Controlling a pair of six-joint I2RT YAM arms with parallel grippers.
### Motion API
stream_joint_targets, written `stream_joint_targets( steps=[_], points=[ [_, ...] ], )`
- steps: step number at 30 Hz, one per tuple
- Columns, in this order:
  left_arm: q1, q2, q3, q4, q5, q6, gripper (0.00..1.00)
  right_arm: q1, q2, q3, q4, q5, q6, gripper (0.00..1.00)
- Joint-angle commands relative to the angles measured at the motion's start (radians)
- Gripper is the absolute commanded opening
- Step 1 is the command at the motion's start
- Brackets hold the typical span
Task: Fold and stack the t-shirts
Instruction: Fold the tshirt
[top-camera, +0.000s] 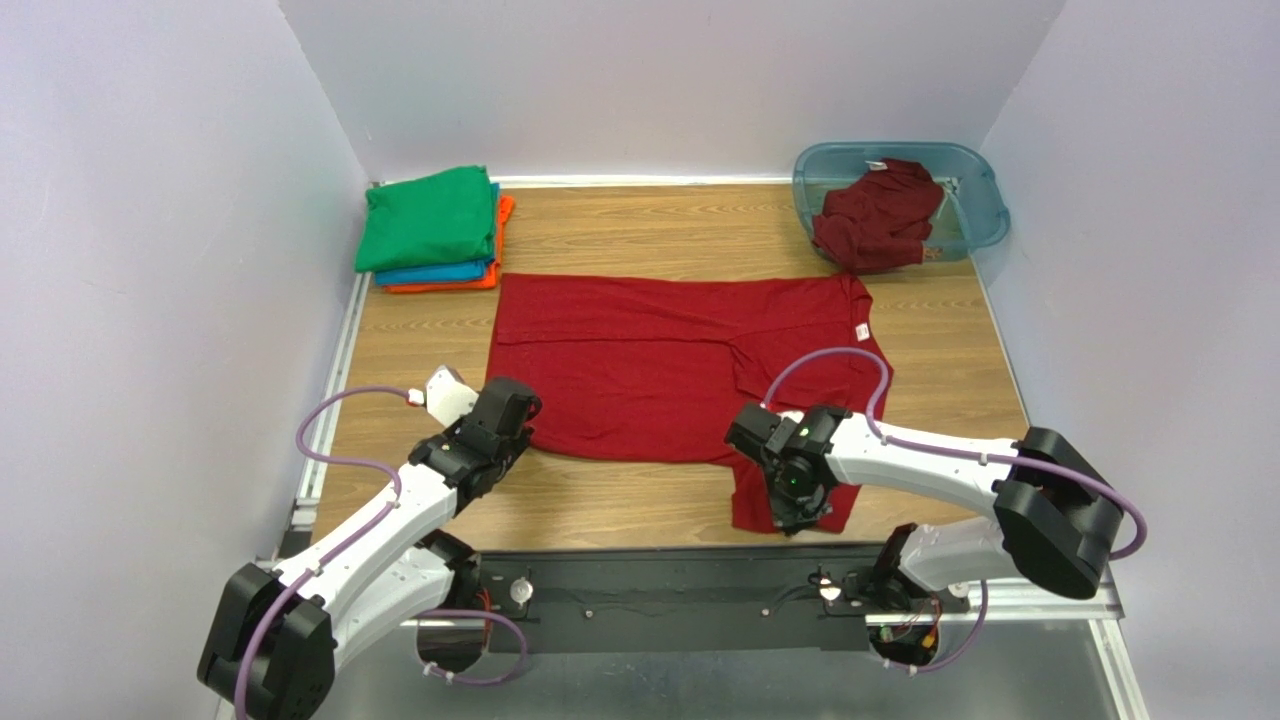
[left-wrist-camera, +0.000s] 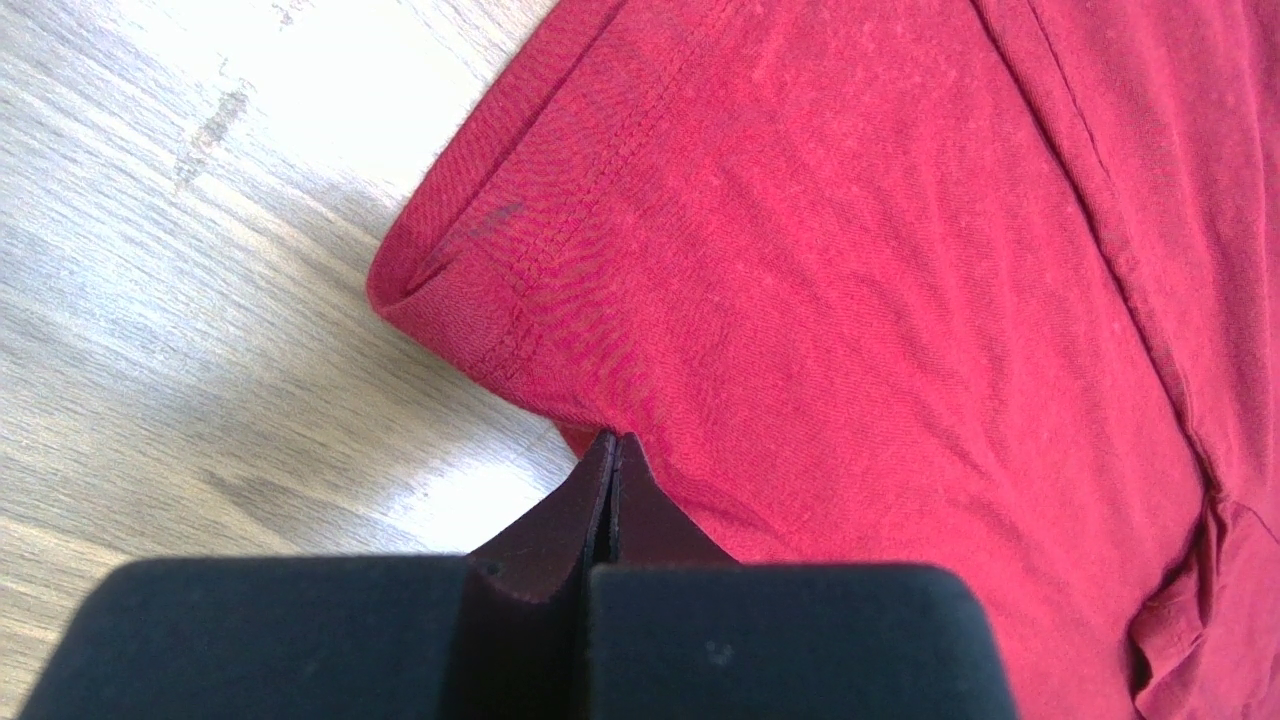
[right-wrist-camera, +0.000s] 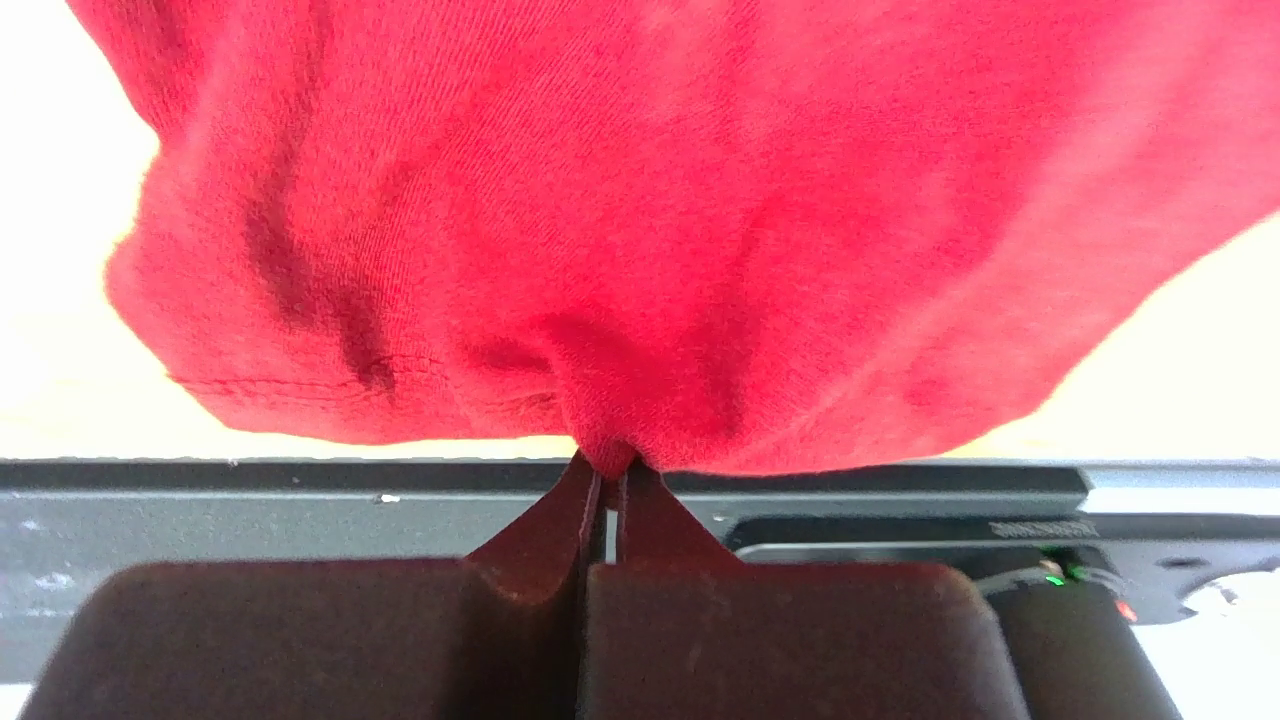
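So, jaws first: both pairs are pinched tight on fabric. Our left gripper (left-wrist-camera: 609, 450) clamps the spread dark red shirt (top-camera: 661, 360) at its 7 o'clock corner. Our right gripper (right-wrist-camera: 609, 468) holds a bunched, lifted edge at its 5 o'clock. The shirt lies mostly flat mid-table (top-camera: 646, 225), only its far side folded in so far.

Done, we judge: green shirt (top-camera: 428, 218) on blue shirt (top-camera: 443, 275) on orange shirt (top-camera: 505, 213), a folded stack at 11 o'clock.

Left to do: finish folding this one, then fold the second dark red shirt (top-camera: 879, 210), crumpled in the teal tub (top-camera: 984, 195) at 1 o'clock.
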Motion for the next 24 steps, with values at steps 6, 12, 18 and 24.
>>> stream_joint_targets(
  steps=[6, 12, 18, 24],
  points=[
    [0.005, -0.008, 0.038, -0.005, -0.040, 0.029, 0.00, 0.002, 0.001, 0.135, -0.135, 0.156, 0.016, 0.01],
    [0.005, 0.006, 0.065, 0.001, -0.048, 0.060, 0.00, -0.017, 0.053, 0.205, -0.167, 0.246, -0.001, 0.01],
    [0.005, 0.034, 0.105, -0.002, -0.063, 0.075, 0.00, -0.070, 0.090, 0.283, -0.169, 0.303, -0.046, 0.01],
    [0.008, 0.075, 0.143, 0.008, -0.086, 0.087, 0.00, -0.153, 0.125, 0.361, -0.158, 0.360, -0.101, 0.01]
  ],
)
